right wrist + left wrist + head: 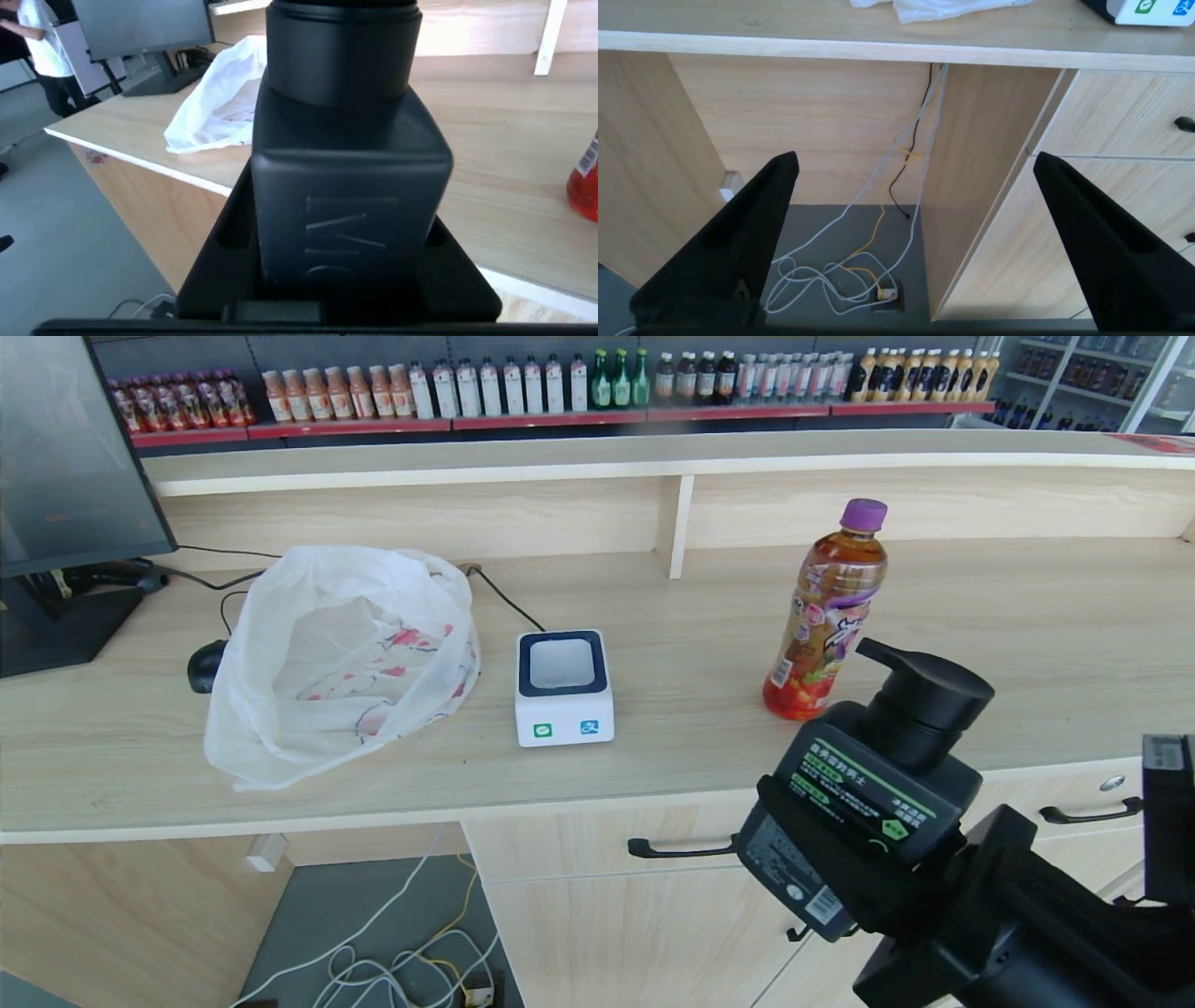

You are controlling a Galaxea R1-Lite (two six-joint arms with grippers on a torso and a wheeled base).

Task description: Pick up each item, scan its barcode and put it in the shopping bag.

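Pump bottle (868,793), black with a square body and a barcode label on its side, is clenched in my right claw (336,280) before the wooden counter's (1027,644) front edge, toward its right end. My left claw (920,247) hangs released, a little higher than that edge. Drink shelves (560,383) stand behind the counter.
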